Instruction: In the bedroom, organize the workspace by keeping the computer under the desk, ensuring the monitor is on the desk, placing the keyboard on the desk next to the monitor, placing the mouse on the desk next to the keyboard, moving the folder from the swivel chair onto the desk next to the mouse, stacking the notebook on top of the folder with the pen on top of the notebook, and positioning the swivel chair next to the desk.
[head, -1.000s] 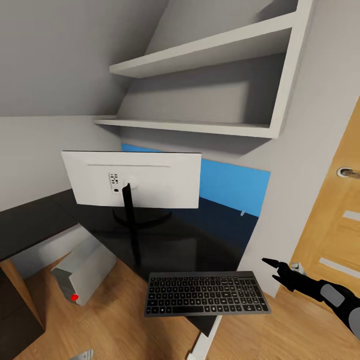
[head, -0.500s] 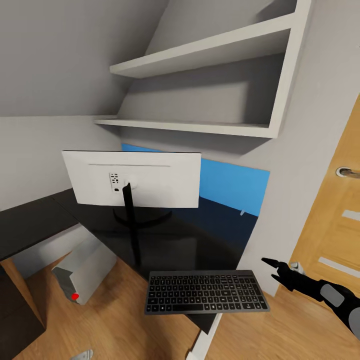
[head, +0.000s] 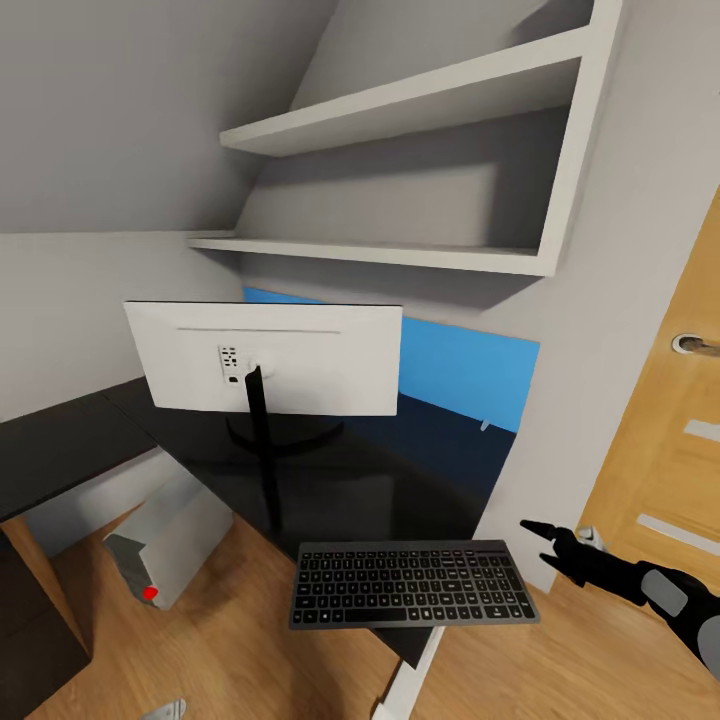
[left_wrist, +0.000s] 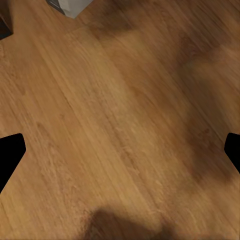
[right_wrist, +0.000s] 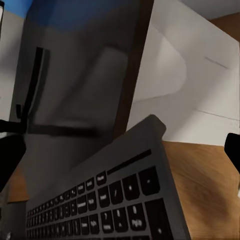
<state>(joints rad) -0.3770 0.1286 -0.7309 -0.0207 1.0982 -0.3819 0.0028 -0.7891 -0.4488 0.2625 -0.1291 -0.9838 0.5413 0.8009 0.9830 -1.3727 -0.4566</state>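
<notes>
The monitor (head: 262, 358) stands on the glossy black desk (head: 380, 480) with its white back towards me. The dark-grey keyboard (head: 412, 585) lies at the desk's near corner, its front edge hanging over the rim. In the right wrist view the keyboard (right_wrist: 105, 200) shows close, low between the spread fingertips (right_wrist: 10, 155). My right gripper (head: 535, 540) hovers open just right of the keyboard, not touching it. The light-grey computer (head: 165, 540) sits on the floor under the desk, red dot facing me. My left gripper (left_wrist: 120, 155) hangs open over bare wooden floor.
White wall shelves (head: 400, 250) jut out above the desk, with a blue wall panel (head: 460, 375) behind it. A wooden door (head: 680, 450) with a metal handle stands at the right. The desk's white leg (head: 405, 690) is below the keyboard.
My right gripper has sunk very slightly beside the keyboard. The monitor, keyboard and computer have not moved.
</notes>
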